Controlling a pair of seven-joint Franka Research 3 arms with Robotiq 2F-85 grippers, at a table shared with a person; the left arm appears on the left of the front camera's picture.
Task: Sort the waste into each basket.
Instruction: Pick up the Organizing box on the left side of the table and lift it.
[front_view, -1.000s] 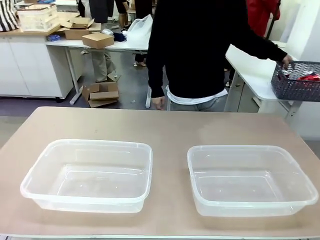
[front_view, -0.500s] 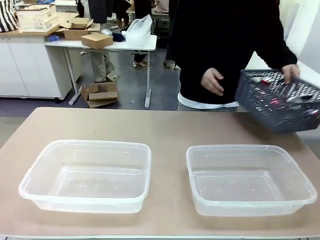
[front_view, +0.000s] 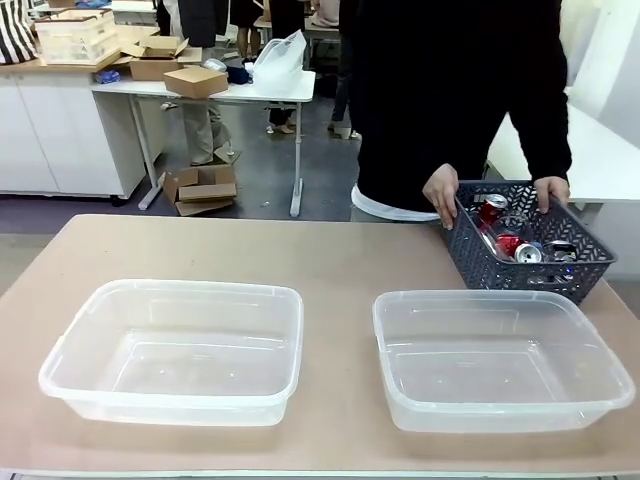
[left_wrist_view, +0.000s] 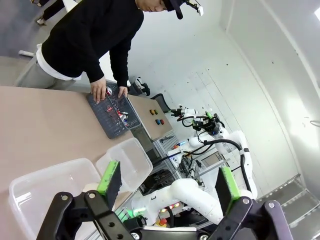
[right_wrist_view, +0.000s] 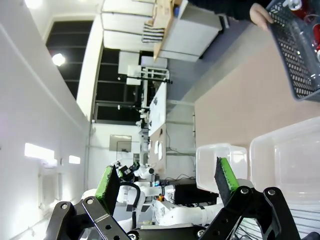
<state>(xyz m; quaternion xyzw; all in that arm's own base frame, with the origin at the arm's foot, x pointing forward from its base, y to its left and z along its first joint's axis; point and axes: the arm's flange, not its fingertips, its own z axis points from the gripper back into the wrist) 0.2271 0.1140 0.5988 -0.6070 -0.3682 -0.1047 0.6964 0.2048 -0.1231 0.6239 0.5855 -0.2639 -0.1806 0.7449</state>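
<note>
Two clear plastic baskets stand side by side on the table, the left one (front_view: 175, 350) and the right one (front_view: 498, 358), both with nothing in them. The waste (front_view: 510, 240), red and silver crushed cans, lies in a dark lattice basket (front_view: 520, 262) that a person holds with both hands at the table's far right. In the left wrist view my left gripper (left_wrist_view: 167, 182) stands open high above the table, with the clear baskets (left_wrist_view: 125, 162) and the dark basket (left_wrist_view: 111, 117) below. My right gripper (right_wrist_view: 165, 180) is open too, raised beside the table, with a clear basket (right_wrist_view: 290, 160) under it.
The person in a black top stands at the far edge, hands (front_view: 442, 195) on the dark basket. The tan table (front_view: 250, 250) has free room at its far left and between the tubs. White tables with cardboard boxes (front_view: 195, 80) stand behind.
The person has swung the dark lattice basket from the side table over to this table and set it down at the far right. Both clear tubs stay in place.
</note>
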